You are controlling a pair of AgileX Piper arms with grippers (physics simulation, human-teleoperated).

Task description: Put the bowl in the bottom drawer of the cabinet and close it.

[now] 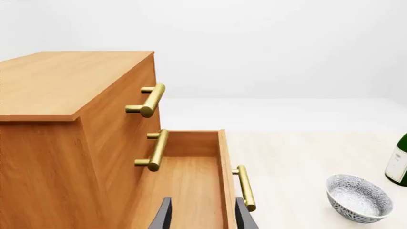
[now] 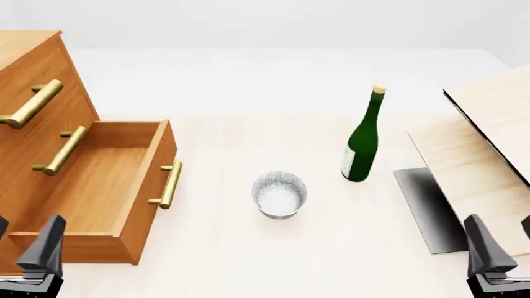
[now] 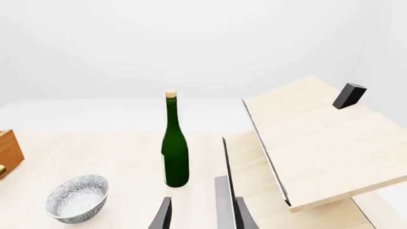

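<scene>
Table (image 2: 248, 261): one bowl (image 2: 279, 194), three drawers

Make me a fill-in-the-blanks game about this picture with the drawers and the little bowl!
1. The bottom drawer of the cabinet is pulled ____.
2. The bowl sits on the ____, not in the drawer.
3. The tall green thing beside the bowl is a ____.
4. Each drawer handle is colored ____.

Missing words: open; table; bottle; gold

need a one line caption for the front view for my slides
Bottom drawer of the cabinet stands open; the speckled bowl waits on the table beside a green wine bottle.
</scene>
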